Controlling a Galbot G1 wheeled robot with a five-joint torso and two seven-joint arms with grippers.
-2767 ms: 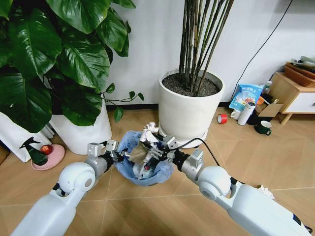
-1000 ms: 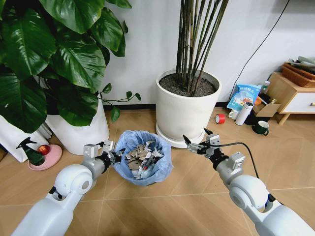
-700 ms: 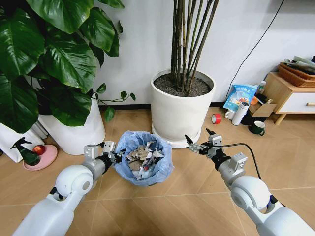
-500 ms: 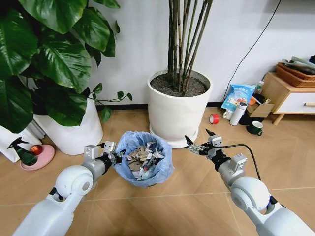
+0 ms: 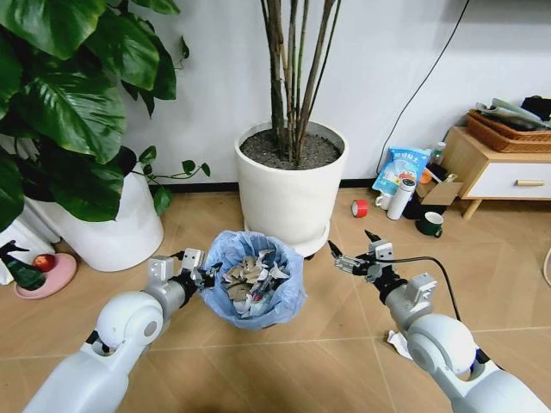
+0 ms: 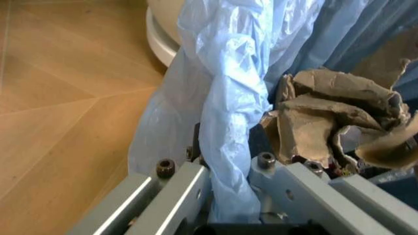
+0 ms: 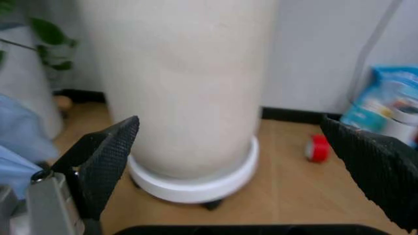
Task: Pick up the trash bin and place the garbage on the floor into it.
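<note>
Head view panned right, left pincer [image 5: 201, 274] still clamping trash bin [image 5: 252, 291] rim, right pincer [image 5: 353, 249] empty, spread

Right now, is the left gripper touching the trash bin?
Touching. The left wrist view shows the left gripper with its jaws clamped over the trash bin rim and blue bag.

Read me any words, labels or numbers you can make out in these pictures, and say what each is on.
No text can be read.
Blue snack bag against the wall: it carries print, too small to read.
White cylindrical bottle beside it: markings too small to read.
Litter scraps in the blue-lined black trash bin: any print is illegible.
</note>
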